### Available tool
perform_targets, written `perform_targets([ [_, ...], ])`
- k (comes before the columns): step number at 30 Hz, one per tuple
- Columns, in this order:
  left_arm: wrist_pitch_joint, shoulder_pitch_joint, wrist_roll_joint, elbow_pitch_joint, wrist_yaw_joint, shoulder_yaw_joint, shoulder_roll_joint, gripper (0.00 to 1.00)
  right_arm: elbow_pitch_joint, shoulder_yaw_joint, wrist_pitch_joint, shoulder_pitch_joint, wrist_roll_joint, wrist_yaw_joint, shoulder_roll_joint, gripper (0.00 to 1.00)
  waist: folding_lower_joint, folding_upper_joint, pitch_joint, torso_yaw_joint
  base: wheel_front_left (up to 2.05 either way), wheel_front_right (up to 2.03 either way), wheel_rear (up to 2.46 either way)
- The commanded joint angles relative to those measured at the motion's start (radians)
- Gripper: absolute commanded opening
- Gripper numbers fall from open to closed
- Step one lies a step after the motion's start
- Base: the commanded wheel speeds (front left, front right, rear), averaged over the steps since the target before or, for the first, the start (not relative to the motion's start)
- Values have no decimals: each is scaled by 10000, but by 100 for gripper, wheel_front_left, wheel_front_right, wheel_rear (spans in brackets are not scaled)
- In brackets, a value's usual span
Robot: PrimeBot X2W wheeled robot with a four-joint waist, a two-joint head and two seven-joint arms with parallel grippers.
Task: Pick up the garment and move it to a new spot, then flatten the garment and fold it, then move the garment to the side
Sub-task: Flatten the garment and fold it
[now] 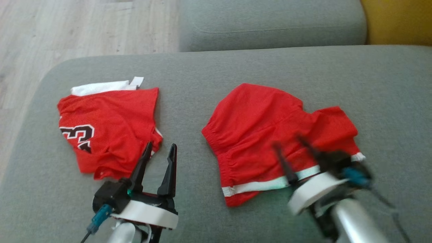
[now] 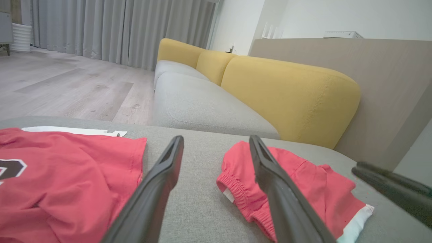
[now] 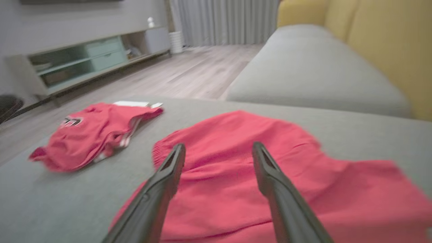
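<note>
Red shorts (image 1: 270,135) with a white hem stripe lie rumpled on the grey cushion, right of centre; they show as the red shorts (image 2: 287,189) and red shorts (image 3: 256,182) in the wrist views. My right gripper (image 1: 288,143) hovers open over their lower edge, blurred, with nothing between its fingers (image 3: 168,168). A folded red jersey (image 1: 108,131) with a black number lies to the left, also visible as the jersey (image 2: 67,182) and jersey (image 3: 91,135). My left gripper (image 1: 161,150) stands open beside the jersey's right edge, over bare cushion.
The grey cushion (image 1: 236,67) spans the view, with wooden floor (image 1: 67,30) beyond its left edge. Another grey seat (image 1: 270,23) and yellow backrests (image 2: 287,94) lie behind. A low shelf unit (image 3: 84,57) stands across the room.
</note>
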Motion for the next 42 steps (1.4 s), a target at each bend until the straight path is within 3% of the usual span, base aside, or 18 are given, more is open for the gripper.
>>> perform_targets([
  [1,-93,-342,59,-322,-59,239,54,100,-422,-296,-338,-460,-105,-7,11,100,0,0,15,-140,0,0,0],
  [5,-93,-398,40,-314,-59,179,84,100,-362,-1804,-1025,-225,-194,-7,11,100,0,0,109,-452,0,0,0],
  [10,-93,-754,12,-208,-59,-82,340,100,-223,-2614,-1453,-166,-231,-7,11,100,0,0,447,-994,0,0,0],
  [14,145,-1887,-149,-66,-59,-613,899,100,-216,-2705,-1641,-453,-132,-7,11,100,0,0,924,-1513,0,0,0],
  [21,3193,-5686,-2303,1005,-59,-2700,2712,100,-141,-2298,-2015,-1005,353,-7,11,100,0,0,1995,-2669,0,0,0],
  [25,4860,-6895,-3950,1715,-59,-3627,3518,100,-25,-2057,-2170,-1165,626,-7,11,100,0,0,2393,-3261,0,0,0],
  [29,5923,-7599,-4923,2163,-59,-4540,4217,100,97,-1981,-2277,-1287,865,-7,11,100,0,0,2713,-3651,0,0,0],
  [35,6594,-7978,-6162,2427,-59,-5414,4836,100,297,-1860,-2339,-1452,1049,-7,11,100,0,0,2974,-4046,0,0,0],
  [41,7016,-8144,-6806,2556,-59,-6009,5076,100,208,-1858,-2348,-1511,1133,-7,11,100,0,0,3072,-4191,0,0,0],
  [42,6986,-8215,-6814,2561,-59,-6126,5125,85,177,-1853,-2349,-1511,1148,-7,11,100,0,0,3089,-4211,0,0,0],
])
